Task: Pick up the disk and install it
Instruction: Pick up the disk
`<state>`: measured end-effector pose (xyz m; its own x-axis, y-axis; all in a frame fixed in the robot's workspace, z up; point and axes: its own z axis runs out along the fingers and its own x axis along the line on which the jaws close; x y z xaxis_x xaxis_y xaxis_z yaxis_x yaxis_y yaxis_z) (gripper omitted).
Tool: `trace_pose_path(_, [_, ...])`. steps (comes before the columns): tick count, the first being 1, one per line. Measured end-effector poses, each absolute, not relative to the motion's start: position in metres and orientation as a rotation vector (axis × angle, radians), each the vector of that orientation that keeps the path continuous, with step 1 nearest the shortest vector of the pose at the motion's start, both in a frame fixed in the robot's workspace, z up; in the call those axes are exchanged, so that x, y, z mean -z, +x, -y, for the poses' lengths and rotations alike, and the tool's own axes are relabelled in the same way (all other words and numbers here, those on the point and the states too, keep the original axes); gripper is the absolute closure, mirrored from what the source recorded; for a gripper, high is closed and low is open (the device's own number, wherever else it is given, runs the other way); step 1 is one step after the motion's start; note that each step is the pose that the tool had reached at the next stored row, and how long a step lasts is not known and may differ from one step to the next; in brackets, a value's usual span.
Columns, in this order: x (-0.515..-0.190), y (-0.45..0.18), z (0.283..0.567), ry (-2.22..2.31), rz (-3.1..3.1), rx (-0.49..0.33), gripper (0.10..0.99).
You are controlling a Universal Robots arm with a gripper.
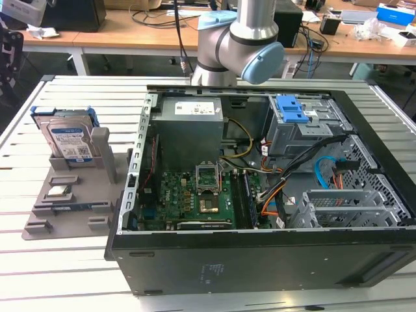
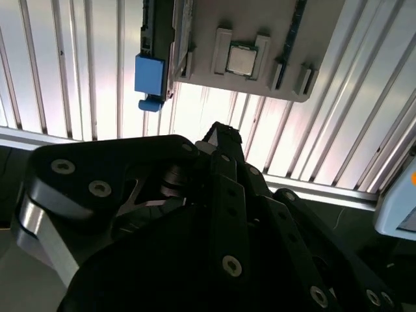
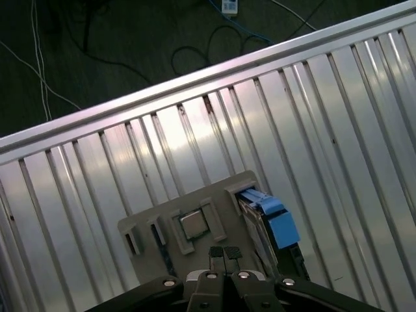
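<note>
Gripper [image 3: 224, 252] closed, empty, over grey holder [image 3: 151, 222], disk [image 3: 273, 218] standing in it

The exterior view looks down over the open case [image 1: 260, 260]; both wrist views share the grey stand [image 2: 244, 16] [image 3: 218, 198].
</note>
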<state>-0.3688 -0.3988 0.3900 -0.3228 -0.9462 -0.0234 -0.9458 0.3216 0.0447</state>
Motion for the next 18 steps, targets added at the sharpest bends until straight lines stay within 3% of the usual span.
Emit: trace_pose_path(18, [-0.3901, -0.3688, 0.3988, 1.994, 2.413, 0.077, 0.98])
